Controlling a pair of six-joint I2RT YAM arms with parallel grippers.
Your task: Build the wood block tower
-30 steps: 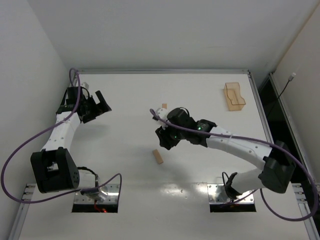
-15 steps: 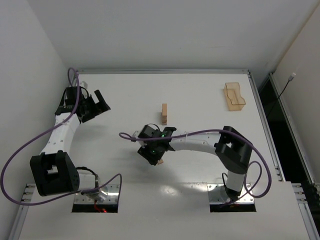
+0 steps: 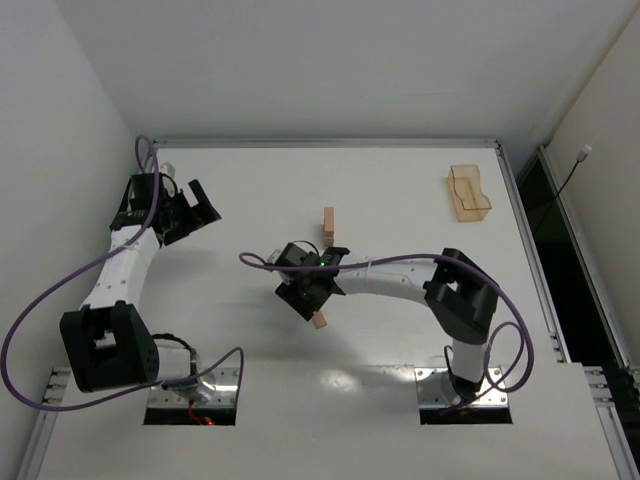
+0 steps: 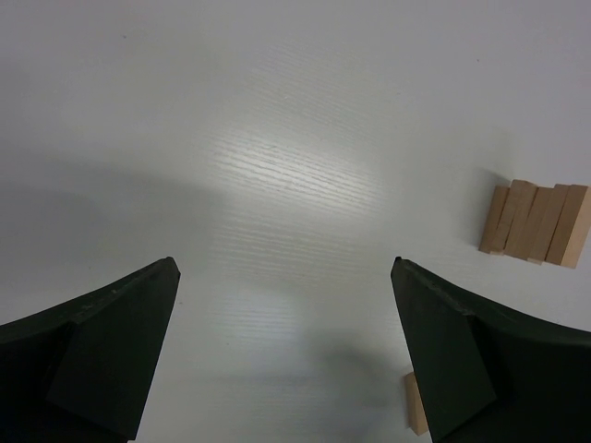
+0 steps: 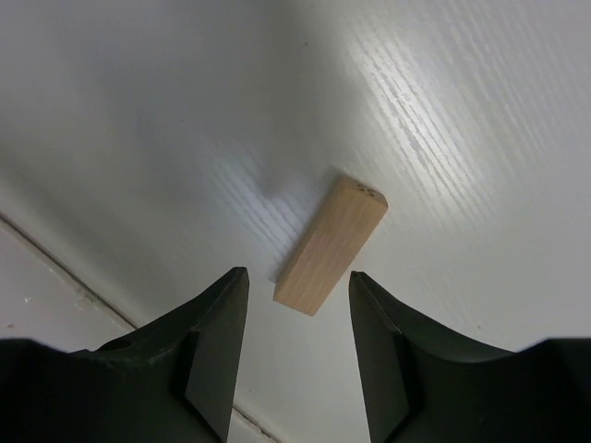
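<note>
A loose wood block (image 3: 319, 319) lies flat on the white table near the front middle. My right gripper (image 3: 311, 303) hangs just above it, open. In the right wrist view the block (image 5: 331, 245) lies just beyond and between the open fingertips of the gripper (image 5: 297, 275), untouched. The tower (image 3: 328, 228), a small narrow stack of tan planks, stands a little farther back. My left gripper (image 3: 197, 206) is open and empty at the far left. In the left wrist view, the gripper (image 4: 286, 268) faces bare table, with the stack (image 4: 537, 223) off to the right, and the loose block (image 4: 416, 403) shows beside the right finger.
A translucent orange-tan tray (image 3: 468, 192) stands at the back right. The right arm's purple cable loops over the table left of its gripper. The table's metal rim runs along the back and sides.
My right arm swung from beside the tower forward and left to the loose block, uncovering the tower. It now sits slightly back from the block. The left arm has not moved.
</note>
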